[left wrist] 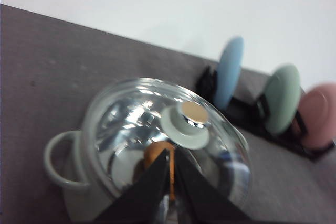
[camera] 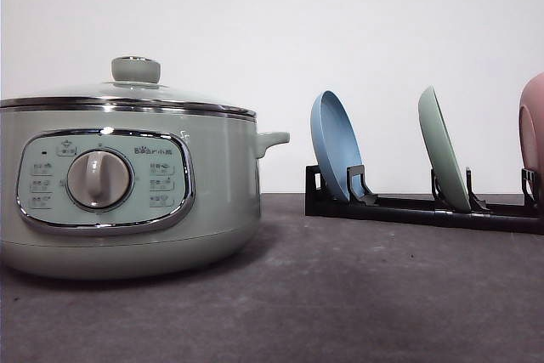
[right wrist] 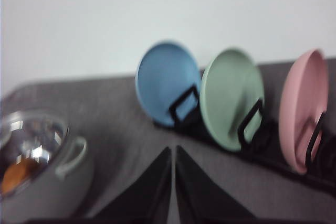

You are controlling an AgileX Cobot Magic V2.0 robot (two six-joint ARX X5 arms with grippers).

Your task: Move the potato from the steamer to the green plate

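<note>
The sage-green steamer (camera: 127, 189) stands at the left of the table with its glass lid (left wrist: 157, 124) on and a green knob (left wrist: 186, 124) on top. Through the glass I see the orange potato (left wrist: 156, 153) inside, also visible as an orange patch (right wrist: 18, 174) in the right wrist view. The green plate (camera: 444, 159) stands on edge in a black rack (camera: 425, 208), between a blue and a pink plate. My left gripper (left wrist: 172, 157) is shut in front of the steamer, higher than the lid. My right gripper (right wrist: 173, 153) is shut, over the table in front of the rack.
The blue plate (camera: 336, 146) and pink plate (camera: 533, 129) share the rack with the green plate (right wrist: 231, 98). The steamer has side handles (camera: 274, 138). A white wall stands close behind the table.
</note>
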